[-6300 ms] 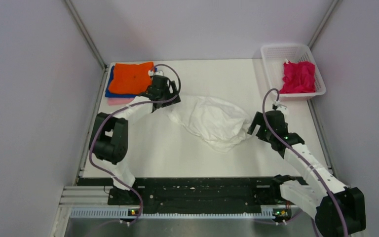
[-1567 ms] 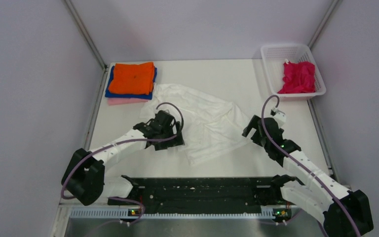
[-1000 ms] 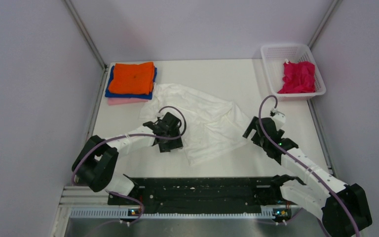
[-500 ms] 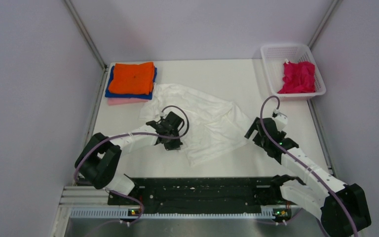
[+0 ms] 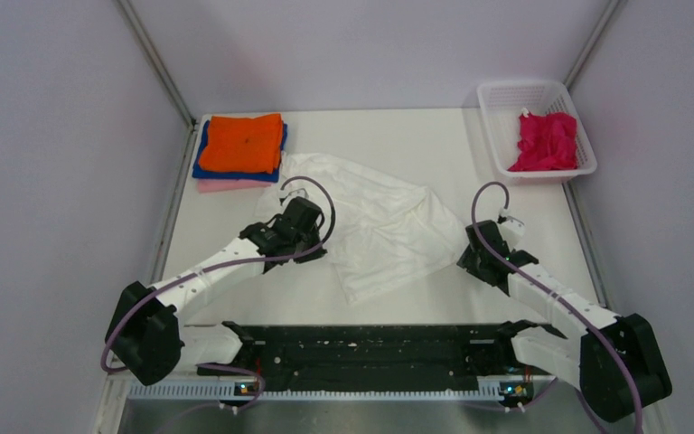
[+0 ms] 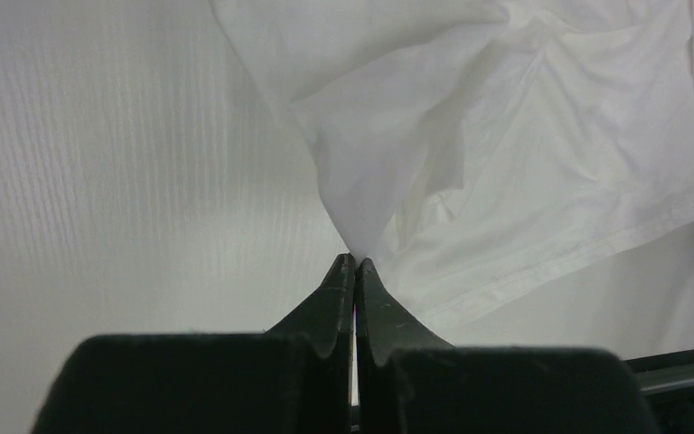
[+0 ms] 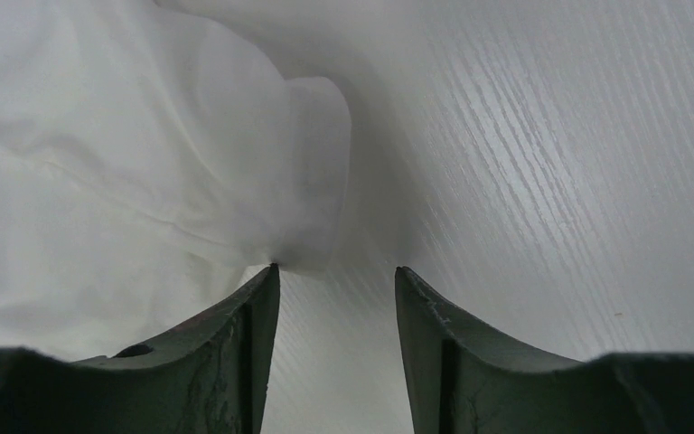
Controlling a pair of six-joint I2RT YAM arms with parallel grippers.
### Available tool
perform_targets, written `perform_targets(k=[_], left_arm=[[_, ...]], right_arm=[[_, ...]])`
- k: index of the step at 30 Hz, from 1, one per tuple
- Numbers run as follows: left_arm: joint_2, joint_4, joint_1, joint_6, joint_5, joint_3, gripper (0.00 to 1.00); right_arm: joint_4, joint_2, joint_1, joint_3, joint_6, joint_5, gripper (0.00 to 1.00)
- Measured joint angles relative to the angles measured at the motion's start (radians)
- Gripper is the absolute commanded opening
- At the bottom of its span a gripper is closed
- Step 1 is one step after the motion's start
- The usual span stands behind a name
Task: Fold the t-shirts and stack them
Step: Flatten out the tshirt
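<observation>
A plain white t-shirt [image 5: 389,226] lies crumpled and spread across the middle of the table. My left gripper [image 5: 318,251] is at its left edge, shut on a pinched peak of the white cloth [image 6: 354,260], which rises taut from the fingertips. My right gripper [image 5: 466,258] sits low at the shirt's right edge, open. In the right wrist view its left fingertip [image 7: 269,276] touches a fold of the shirt [image 7: 99,163], and only bare table shows between the fingers. An orange t-shirt [image 5: 242,142] tops a folded stack at the back left.
Blue [image 5: 201,167] and pink [image 5: 221,185] shirts lie under the orange one. A white mesh basket [image 5: 533,90] at the back right holds a crumpled magenta shirt [image 5: 547,140]. Side walls close in the table on both sides. A black rail [image 5: 370,348] runs along the near edge.
My left gripper closed on the shirt's left edge and drew it up and back to the left. My right gripper dropped toward the shirt's right edge and its jaws narrowed.
</observation>
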Motion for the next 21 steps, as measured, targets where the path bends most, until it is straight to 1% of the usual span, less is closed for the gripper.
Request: perform_targets(k=[4,12,16,19,20,21], left_arm=[[0.0,0.0,0.0,0.005,-0.008,0.0,0.0],[0.0,0.018,0.0,0.014,-0.018,-0.002,0.0],[0.001,0.029,0.0,0.017,-0.019,-0.006,0.0],[0.002,0.031,0.0,0.018,-0.024,-0.007,0.0],[0.002,0.032,0.0,0.019,-0.027,-0.007,0.0],[0.003,0.032,0.0,0.019,-0.029,-0.007,0.0]], right_arm=[[0.018,0.045,0.0,0.001,-0.005,-0.013,0.46],[0.068,0.065,0.0,0.002,-0.018,-0.032,0.44],[0.084,0.075,0.0,0.004,-0.028,-0.045,0.34],[0.095,0.101,0.0,0.016,-0.033,-0.05,0.3],[0.102,0.111,0.0,0.021,-0.034,-0.05,0.26],[0.111,0.121,-0.001,0.023,-0.034,-0.05,0.21]])
